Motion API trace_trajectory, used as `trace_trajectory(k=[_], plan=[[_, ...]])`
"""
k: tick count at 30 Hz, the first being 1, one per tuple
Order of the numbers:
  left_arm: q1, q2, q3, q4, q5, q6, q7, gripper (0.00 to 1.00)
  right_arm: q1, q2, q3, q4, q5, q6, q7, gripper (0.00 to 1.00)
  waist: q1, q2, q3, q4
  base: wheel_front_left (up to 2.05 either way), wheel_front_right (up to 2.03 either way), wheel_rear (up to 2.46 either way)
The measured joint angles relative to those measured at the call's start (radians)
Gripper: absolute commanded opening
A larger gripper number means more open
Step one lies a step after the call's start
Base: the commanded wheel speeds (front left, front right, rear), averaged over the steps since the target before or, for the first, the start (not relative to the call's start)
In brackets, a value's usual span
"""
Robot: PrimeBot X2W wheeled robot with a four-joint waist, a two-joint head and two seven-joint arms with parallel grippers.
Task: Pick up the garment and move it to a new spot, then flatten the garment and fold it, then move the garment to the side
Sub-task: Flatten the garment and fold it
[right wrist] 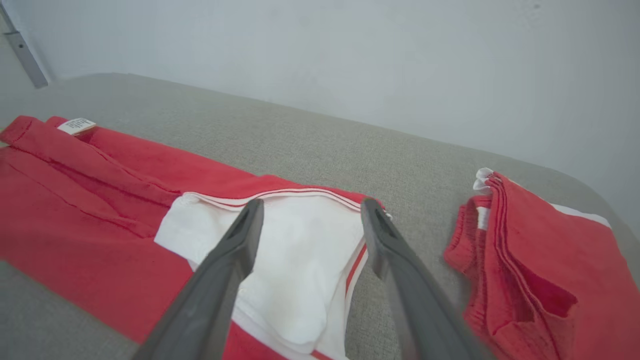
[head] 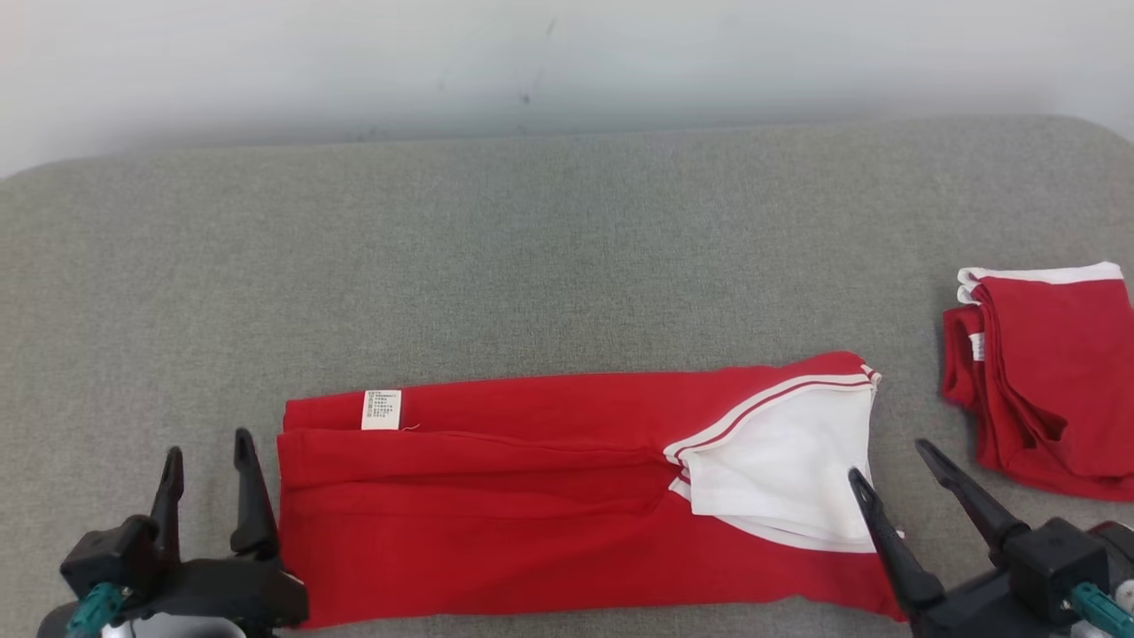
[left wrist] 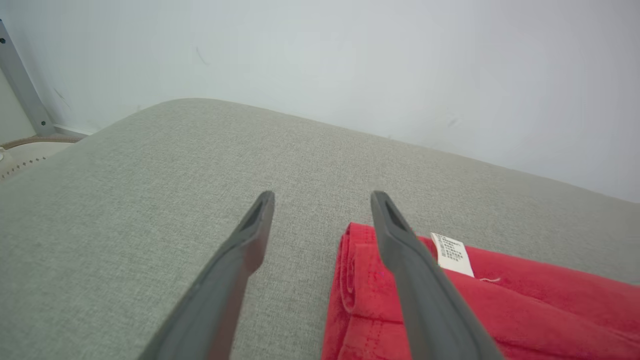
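The grey woven fabric surface (head: 567,248) is free across its whole far half, up to the pale wall (head: 567,53) that closes the far side. In the near middle lies a long folded red garment with a white collar panel (head: 496,505). A smaller folded red garment with white trim (head: 1054,381) blocks the right edge, and a narrow grey strip runs between the two. The near left corner beside the long garment is open fabric.

The garment (head: 496,532) is red (white, red-striped trim), the surface (head: 532,266) grey.
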Motion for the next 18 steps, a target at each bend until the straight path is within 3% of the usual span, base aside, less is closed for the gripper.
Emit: trace_trajectory(k=[6,18], plan=[[0.043,-0.001,-0.053,-0.086,0.057,-0.004,0.0,1.0,-0.045,0.087,-0.029,0.036,0.006,0.0,-0.041,1.0,0.0,0.0,-0.041,0.003,0.0,0.0,0.0],[0.084,0.012,-0.161,-0.162,0.11,-0.101,-0.004,1.0,-0.049,0.239,-0.154,0.165,0.024,-0.001,-0.075,1.0,-0.0001,0.0,-0.123,0.014,0.0,0.0,0.0]])
